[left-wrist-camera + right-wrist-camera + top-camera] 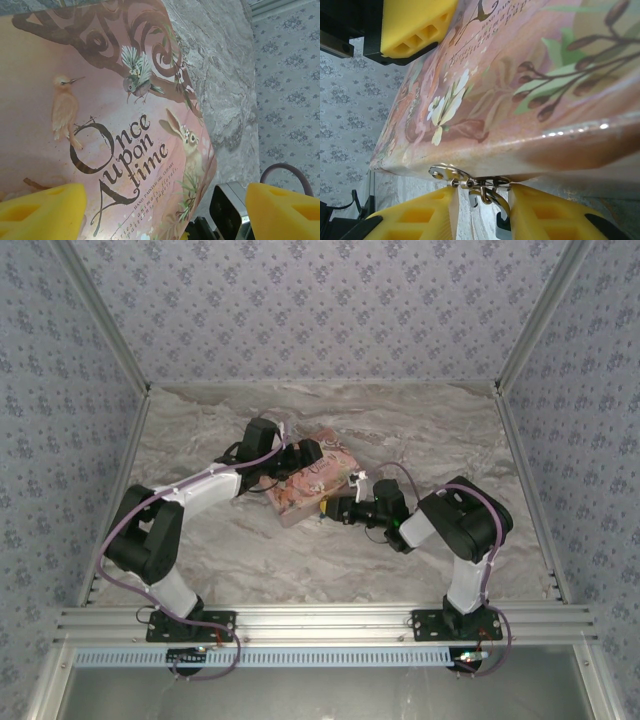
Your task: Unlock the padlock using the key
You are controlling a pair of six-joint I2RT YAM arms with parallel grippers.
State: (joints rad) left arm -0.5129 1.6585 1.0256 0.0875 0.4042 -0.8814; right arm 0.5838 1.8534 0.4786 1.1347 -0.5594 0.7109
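Observation:
Under the front edge of the pink tin [520, 90], the padlock [501, 220] hangs by its thin silvery shackle from the tin's metal hasp [445, 174]. Just the top of its dark blue body shows. My right gripper [482, 200] has a yellow finger on each side of it, narrowed but still open. The right finger touches the shackle, and table shows between the left finger and the lock. My left gripper [162, 212] is wide open over the tin's lid [100, 100], one finger [40, 212] above the lid and the other past its edge. I cannot pick out the key.
The tin [310, 480] lies in the middle of the marble table [420, 430], with both grippers meeting at it. The left arm [190, 495] reaches in from the left and the right arm [450, 520] from the right. Patterned walls and a metal frame enclose the table.

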